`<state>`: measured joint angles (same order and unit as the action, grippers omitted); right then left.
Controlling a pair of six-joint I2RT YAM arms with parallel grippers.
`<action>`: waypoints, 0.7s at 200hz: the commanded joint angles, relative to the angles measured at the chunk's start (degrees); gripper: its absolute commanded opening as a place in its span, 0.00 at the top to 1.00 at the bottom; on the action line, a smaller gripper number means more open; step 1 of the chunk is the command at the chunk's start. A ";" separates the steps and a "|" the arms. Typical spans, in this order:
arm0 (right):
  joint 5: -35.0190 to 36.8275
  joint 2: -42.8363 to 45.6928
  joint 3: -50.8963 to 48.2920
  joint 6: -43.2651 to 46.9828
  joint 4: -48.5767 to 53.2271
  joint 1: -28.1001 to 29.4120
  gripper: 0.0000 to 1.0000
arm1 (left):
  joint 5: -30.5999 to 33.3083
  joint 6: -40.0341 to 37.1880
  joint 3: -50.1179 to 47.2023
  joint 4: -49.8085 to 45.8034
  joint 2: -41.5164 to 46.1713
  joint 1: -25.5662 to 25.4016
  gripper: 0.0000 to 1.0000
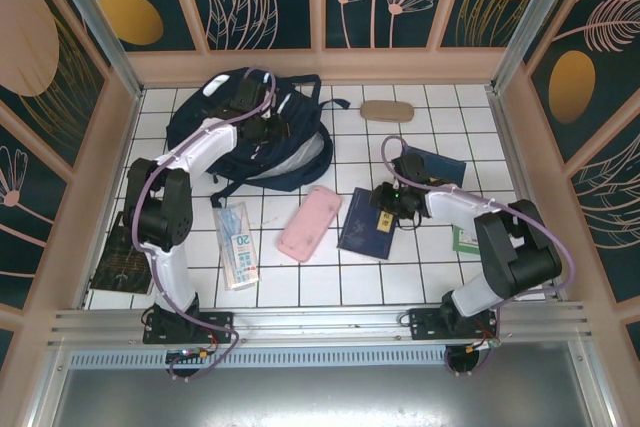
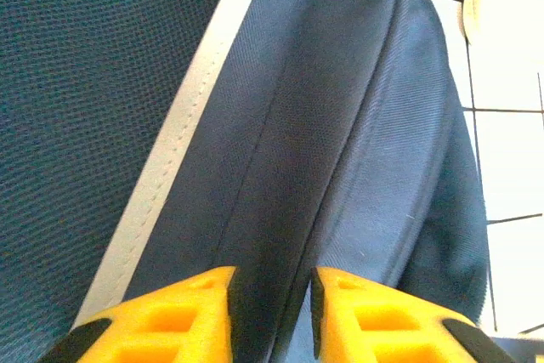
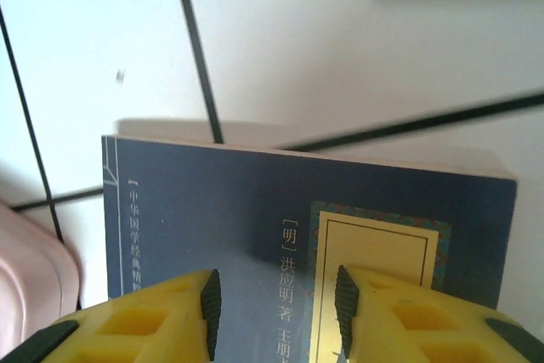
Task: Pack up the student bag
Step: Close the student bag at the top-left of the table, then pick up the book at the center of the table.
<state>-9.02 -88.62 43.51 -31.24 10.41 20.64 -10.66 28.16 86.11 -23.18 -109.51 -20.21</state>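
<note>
Navy fabric of the student bag point(image 1: 300, 132) lies at the far left of the white-tiled desk point(image 1: 320, 282), with the left gripper point(image 1: 262, 119) reaching down onto its top. The left wrist view has the yellow fingers point(image 2: 191, 312) a narrow gap apart against the bag point(image 2: 340, 125), a dark seam running between them beside a pale reflective stripe point(image 2: 183, 125); whether they pinch the cloth cannot be told.

Near the middle of the desk, the right gripper point(image 1: 385, 205) hangs over a dark-blue book point(image 1: 365, 232). Its fingers point(image 3: 374, 295) stand partly apart above the cover point(image 3: 212, 210), over a yellow title label, clamping nothing. A pink case point(image 1: 308, 222) lies just left of that book, a second blue book point(image 1: 440, 165) farther back on the right, and a tan pouch point(image 1: 387, 110) near the back wall. A clear packet point(image 1: 237, 245) marked "20" lies in front of the bag, close to the left arm.
</note>
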 commanded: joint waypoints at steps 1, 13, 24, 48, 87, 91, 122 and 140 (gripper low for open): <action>1.84 -0.03 2.79 3.90 2.39 -0.77 0.54 | -0.16 2.20 -1.97 0.72 4.25 -1.87 0.68; 2.07 1.42 3.15 3.57 3.23 -0.87 0.52 | 0.09 2.97 -3.07 1.11 5.29 -3.92 0.66; 2.70 3.21 2.82 2.76 4.09 -1.00 0.50 | 0.53 4.01 -4.17 1.58 5.98 -5.92 0.65; 4.88 7.98 0.37 0.05 6.10 -1.01 0.46 | -2.37 9.04 -8.23 5.61 6.92 -10.47 0.64; 6.09 15.27 -6.91 -3.93 8.29 -0.99 0.48 | -5.26 17.32 -11.89 13.41 6.91 -17.84 0.59; 5.91 15.63 -7.61 -4.14 8.43 -0.96 0.49 | -5.52 18.04 -12.12 14.12 6.81 -18.49 0.58; 3.37 17.85 -13.00 -5.91 6.84 -0.97 0.51 | -6.28 20.44 -12.05 16.07 3.62 -23.16 0.53; 1.94 18.53 -14.90 -6.28 5.05 -0.89 0.54 | -6.26 20.84 -12.35 16.06 1.53 -25.00 0.53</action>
<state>-4.93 -71.92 30.98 -35.38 15.86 19.90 -15.94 46.00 74.19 -9.52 -104.62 -43.22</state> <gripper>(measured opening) 0.477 0.468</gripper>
